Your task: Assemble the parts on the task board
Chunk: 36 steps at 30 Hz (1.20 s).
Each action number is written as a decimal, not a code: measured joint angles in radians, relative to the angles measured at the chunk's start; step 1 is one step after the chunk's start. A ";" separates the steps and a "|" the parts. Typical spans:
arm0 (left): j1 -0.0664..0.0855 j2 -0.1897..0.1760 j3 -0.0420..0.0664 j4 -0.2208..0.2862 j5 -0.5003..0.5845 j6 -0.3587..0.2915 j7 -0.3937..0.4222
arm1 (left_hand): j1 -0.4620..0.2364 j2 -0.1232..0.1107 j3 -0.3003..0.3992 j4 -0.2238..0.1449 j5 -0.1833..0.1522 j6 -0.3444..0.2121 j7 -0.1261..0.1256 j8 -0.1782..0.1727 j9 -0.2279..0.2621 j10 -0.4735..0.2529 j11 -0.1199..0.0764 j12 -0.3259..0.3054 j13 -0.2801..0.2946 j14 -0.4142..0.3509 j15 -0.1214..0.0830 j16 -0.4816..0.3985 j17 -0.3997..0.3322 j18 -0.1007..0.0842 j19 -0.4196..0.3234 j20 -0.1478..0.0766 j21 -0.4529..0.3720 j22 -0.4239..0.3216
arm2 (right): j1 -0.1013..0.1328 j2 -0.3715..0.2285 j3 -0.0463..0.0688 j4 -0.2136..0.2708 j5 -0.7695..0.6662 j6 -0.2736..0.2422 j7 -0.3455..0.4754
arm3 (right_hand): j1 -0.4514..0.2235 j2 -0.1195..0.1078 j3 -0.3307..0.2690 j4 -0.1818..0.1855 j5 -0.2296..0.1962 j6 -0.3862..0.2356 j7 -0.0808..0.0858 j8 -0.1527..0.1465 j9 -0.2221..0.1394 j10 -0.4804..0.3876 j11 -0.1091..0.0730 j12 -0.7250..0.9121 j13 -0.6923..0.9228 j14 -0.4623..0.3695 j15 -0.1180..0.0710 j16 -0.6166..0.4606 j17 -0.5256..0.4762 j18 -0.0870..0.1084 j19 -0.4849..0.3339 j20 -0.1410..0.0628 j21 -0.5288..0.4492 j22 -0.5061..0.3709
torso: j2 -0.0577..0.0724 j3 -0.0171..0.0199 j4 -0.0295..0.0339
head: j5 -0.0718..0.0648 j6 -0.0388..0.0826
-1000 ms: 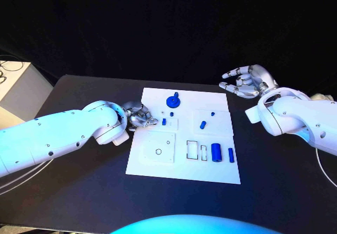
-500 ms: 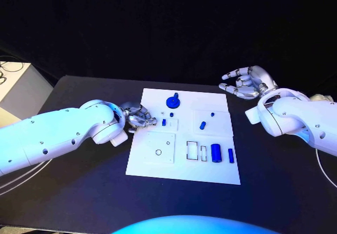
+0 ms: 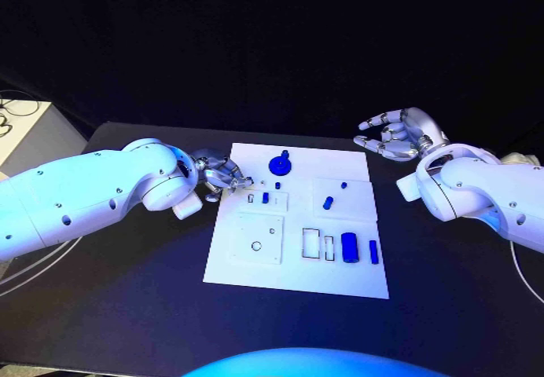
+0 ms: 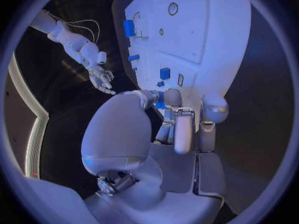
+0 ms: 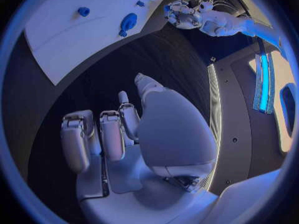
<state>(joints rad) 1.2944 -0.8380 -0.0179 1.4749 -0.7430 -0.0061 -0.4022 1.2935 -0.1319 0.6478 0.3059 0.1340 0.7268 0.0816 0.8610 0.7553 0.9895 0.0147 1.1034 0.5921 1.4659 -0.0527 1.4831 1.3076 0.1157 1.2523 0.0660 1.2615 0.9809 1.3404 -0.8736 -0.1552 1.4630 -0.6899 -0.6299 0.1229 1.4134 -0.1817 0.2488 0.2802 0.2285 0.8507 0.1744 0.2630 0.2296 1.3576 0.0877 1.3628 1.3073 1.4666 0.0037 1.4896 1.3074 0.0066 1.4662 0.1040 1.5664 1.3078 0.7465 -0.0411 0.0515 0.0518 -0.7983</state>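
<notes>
The white task board (image 3: 340, 275) lies mid-table, and the right wrist view shows it too (image 5: 56, 35). A blue disc with a knob (image 3: 280, 164) stands near its far edge. Small blue parts (image 3: 264, 197) (image 3: 328, 200) sit mid-board, with a blue cylinder (image 3: 349, 245) and a bar (image 3: 372, 250) nearer me. My left hand (image 3: 221, 174) hovers at the board's left edge, fingers drawn together. In the left wrist view a bit of blue (image 4: 160, 100) shows between its thumb and fingers (image 4: 185, 129); I cannot tell whether it is held. My right hand (image 3: 397, 133) hangs with curled fingers beyond the board's far right corner, holding nothing.
A white box (image 3: 28, 133) stands off the table's left side. The black table (image 3: 136, 314) has bare room in front of the board and on both sides. Empty outlined slots (image 3: 310, 241) and a square plate with a hole (image 3: 256, 239) mark the board's near half.
My left hand has drawn back slightly from the small plate toward the board's far left. The right hand has stayed put.
</notes>
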 measured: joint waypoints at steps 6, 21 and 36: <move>0.042 0.035 0.000 -0.072 0.026 0.128 -0.024 | -0.061 0.029 0.050 -0.045 -0.082 -0.015 0.008 0.001 -0.002 -0.044 0.002 -0.009 -0.019 -0.001 0.007 -0.013 0.000 0.000 -0.032 0.004 -0.024 -0.035 | 0.000 0.002 0.000 -0.002 0.000 0.001 -0.001 | 0.000 0.000 0.000 0.000 0.004 0.000 0.000 0.000 0.000 0.000 0.000 0.000 0.000 0.000 0.000 0.000 0.000 0.000 0.000 0.000 0.000 0.000 | 0.000 -0.0002 0.0013 | 0.000 -0.002; 0.101 0.143 -0.010 -0.220 0.006 0.407 -0.065 | -0.283 0.112 0.162 -0.158 -0.092 -0.039 0.014 0.030 0.048 -0.087 0.005 0.043 -0.004 -0.001 0.007 -0.009 0.000 0.000 -0.045 0.006 -0.028 -0.034 | -0.001 0.011 0.000 -0.006 -0.002 0.002 -0.001 | 0.000 0.000 0.006 -0.006 0.010 0.000 0.000 0.000 0.000 0.000 0.000 0.000 0.000 0.000 0.000 0.000 0.000 0.000 0.000 0.000 0.000 0.000 | -0.001 -0.0003 -0.0001 | 0.007 -0.003; 0.108 0.174 -0.027 -0.214 -0.101 0.425 -0.079 | -0.422 0.119 0.250 -0.245 -0.064 -0.008 0.013 0.047 0.070 -0.018 0.008 0.106 0.065 0.003 0.010 0.027 0.000 0.000 -0.006 0.005 0.039 0.056 | -0.001 0.012 0.000 -0.007 -0.006 0.003 -0.003 | 0.000 0.000 0.012 -0.012 0.019 0.000 0.000 0.000 0.000 0.000 0.000 0.000 0.000 0.000 0.000 0.000 0.000 0.000 0.000 0.000 0.000 0.000 | -0.002 -0.0007 0.0013 | 0.006 -0.005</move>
<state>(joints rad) 1.4023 -0.6635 -0.0453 1.2609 -0.8439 0.4193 -0.4808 0.8718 -0.0131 0.8983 0.0606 0.0698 0.7187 0.0947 0.9080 0.8253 0.9715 0.0231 1.2091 0.6574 1.4687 -0.0425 1.5098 1.3076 0.1157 1.2459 0.0705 1.3010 1.0372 1.3397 -0.8613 -0.1556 1.4564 -0.6957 -0.6273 0.1203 1.4134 -0.1817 0.2613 0.2678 0.2479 0.8507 0.1744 0.2630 0.2297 1.3576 0.0877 1.3628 1.3073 1.4666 0.0037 1.4895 1.3073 0.0066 1.4662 0.1040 1.5664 1.3074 0.7449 -0.0418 0.0528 0.0580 -0.8036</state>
